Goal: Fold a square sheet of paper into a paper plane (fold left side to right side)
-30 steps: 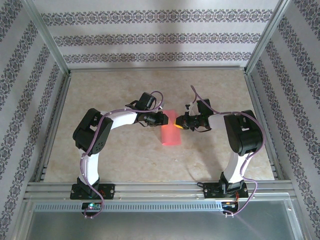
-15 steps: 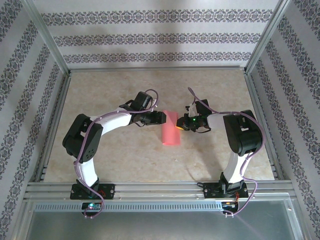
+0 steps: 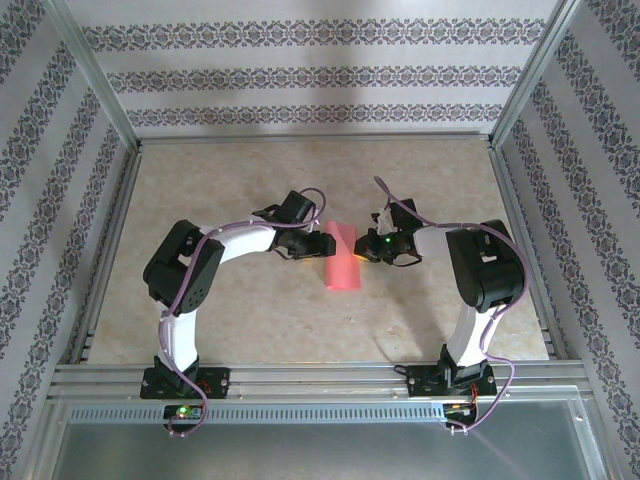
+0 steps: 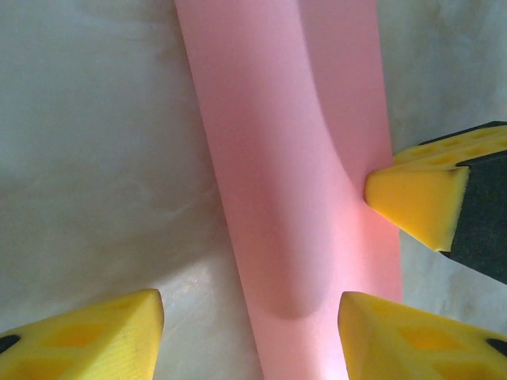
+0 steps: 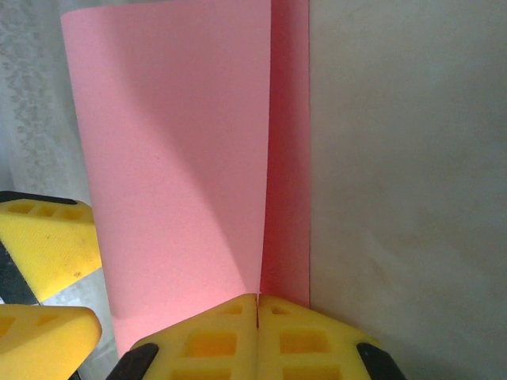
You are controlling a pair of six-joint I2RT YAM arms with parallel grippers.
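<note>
The left hand (image 4: 249,328) is open, its 2 yellow fingers (image 4: 95,332) spread well apart and holding nothing. One finger is over bare surface (image 4: 87,158) and the other over the near edge of the square sheet of paper (image 4: 277,158). The paper runs through the gap between them and on ahead of the hand. It is salmon pink and doubled over, with the top layer bulging in a soft rounded hump, not creased flat. Ahead and to the right of the left hand, the right hand (image 5: 257,317) has its jaws closed tight together, with the tips set down on the sheet's right edge. Whether a layer is nipped between them cannot be told. Straight out from the seam between those tips runs the free edge of the upper layer, and a narrow strip of the lower layer shows just beside it. Seen from above, the 2 hands face each other across the sheet's far half, and the rest of the strip reaches back toward the arm bases.
</note>
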